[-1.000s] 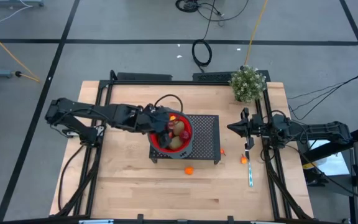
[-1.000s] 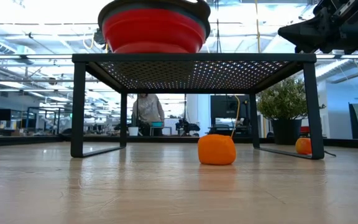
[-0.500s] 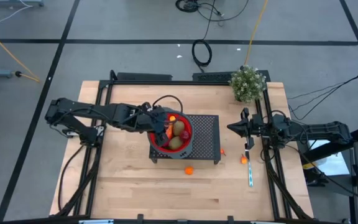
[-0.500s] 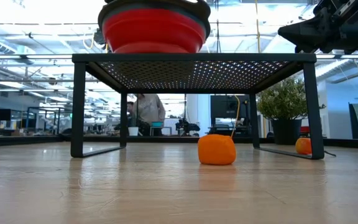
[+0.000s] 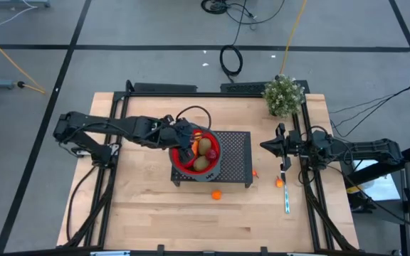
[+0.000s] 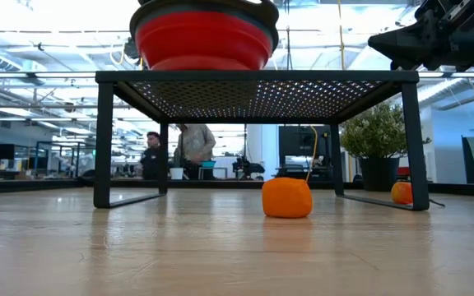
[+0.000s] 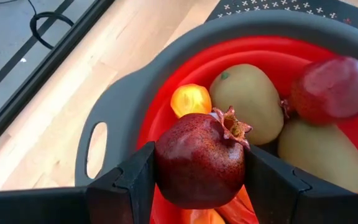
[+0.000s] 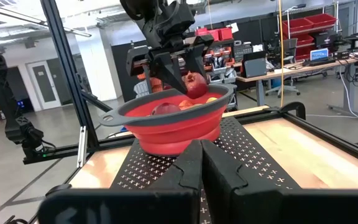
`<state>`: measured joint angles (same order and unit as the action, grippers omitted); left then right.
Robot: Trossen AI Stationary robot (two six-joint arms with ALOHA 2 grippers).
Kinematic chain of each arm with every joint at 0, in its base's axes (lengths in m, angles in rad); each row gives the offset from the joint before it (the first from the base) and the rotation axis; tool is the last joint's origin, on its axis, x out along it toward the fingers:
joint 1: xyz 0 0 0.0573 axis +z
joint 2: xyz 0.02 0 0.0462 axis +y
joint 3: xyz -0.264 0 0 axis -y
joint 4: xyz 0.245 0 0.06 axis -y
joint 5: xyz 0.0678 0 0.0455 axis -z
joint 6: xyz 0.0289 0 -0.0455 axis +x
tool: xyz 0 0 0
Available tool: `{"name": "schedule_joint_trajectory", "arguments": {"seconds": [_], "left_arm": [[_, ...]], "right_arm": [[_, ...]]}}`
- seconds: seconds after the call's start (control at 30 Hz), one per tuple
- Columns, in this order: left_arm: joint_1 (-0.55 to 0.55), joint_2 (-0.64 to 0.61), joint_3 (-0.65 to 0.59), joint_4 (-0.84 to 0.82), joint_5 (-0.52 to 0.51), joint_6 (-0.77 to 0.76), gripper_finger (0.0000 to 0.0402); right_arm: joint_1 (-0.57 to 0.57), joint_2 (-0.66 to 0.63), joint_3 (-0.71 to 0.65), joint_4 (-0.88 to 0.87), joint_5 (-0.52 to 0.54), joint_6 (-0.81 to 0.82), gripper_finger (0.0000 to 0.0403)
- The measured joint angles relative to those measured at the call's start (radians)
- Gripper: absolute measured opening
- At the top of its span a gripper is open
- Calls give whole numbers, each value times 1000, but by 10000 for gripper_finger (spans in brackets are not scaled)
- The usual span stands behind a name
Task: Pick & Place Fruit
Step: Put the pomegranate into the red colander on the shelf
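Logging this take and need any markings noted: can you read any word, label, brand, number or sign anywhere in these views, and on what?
None can be read.
Red collapsible bowl with grey rim: no print visible.
Dark red toy pomegranate in the left gripper: no label.
Black perforated metal rack: only cross-shaped holes, no text.
Monitors and red bins in the room behind: anything on them is too small and blurred to read.

I count two brown ovals (image 7: 252,99) in my bowl (image 7: 114,118) and two dark red fruits (image 7: 199,162). Two orange balls (image 5: 216,194) lie on the table (image 5: 141,206).
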<state>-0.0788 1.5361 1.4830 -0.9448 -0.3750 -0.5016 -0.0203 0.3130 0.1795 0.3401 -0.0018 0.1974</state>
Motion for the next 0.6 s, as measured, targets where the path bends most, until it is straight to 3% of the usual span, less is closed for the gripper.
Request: {"name": "schedule_joint_trajectory", "arguments": {"seconds": [0.6], "left_arm": [[0,12,0,-4,39,7,202]], "right_arm": [[0,0,0,0,1,0,0]]}}
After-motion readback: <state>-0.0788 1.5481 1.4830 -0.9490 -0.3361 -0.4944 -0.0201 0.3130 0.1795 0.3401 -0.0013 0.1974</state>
